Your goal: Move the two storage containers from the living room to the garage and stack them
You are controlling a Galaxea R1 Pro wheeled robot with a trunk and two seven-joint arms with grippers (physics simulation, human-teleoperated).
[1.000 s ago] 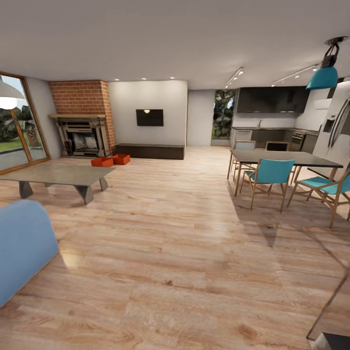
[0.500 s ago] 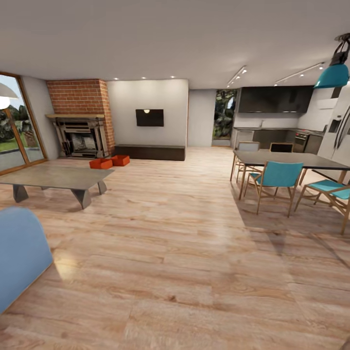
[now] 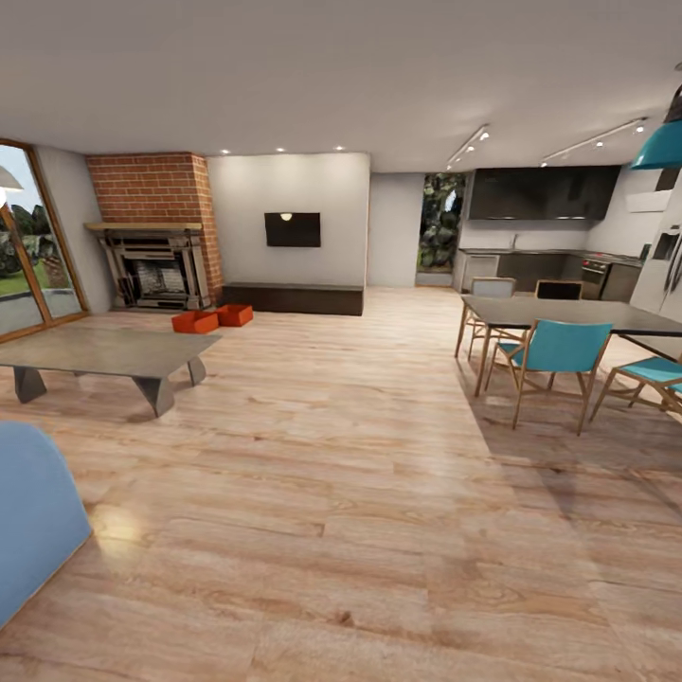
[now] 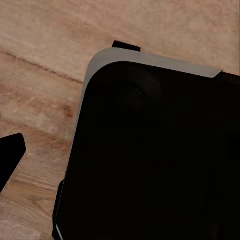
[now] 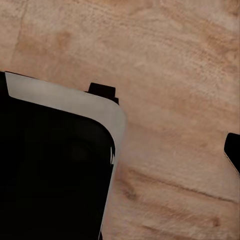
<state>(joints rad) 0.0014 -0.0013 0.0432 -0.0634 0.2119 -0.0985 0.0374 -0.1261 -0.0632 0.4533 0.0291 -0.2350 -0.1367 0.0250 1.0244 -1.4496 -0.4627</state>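
1. Two red-orange bins, one [image 3: 195, 322] just left of and nearer than the other [image 3: 235, 314], sit side by side on the wood floor [image 3: 360, 493] at the far left, in front of the brick fireplace [image 3: 156, 270] and beyond the low grey table [image 3: 99, 352].
2. Grippers: both wrist views look down past a dark body of the robot [image 4: 155, 155] at planks; a dark sliver [image 4: 11, 161] at each edge may be a finger. Opening and any load cannot be told.
3. Step in hand (judgement): driving up to the bins; nothing lifted yet.
4. Doing it well: the robot should steer left-forward, passing right of the table and the blue sofa corner [image 3: 33, 516], well away from the dining chairs [image 3: 554, 358].
5. It should stop square to the bins, near enough to reach down.
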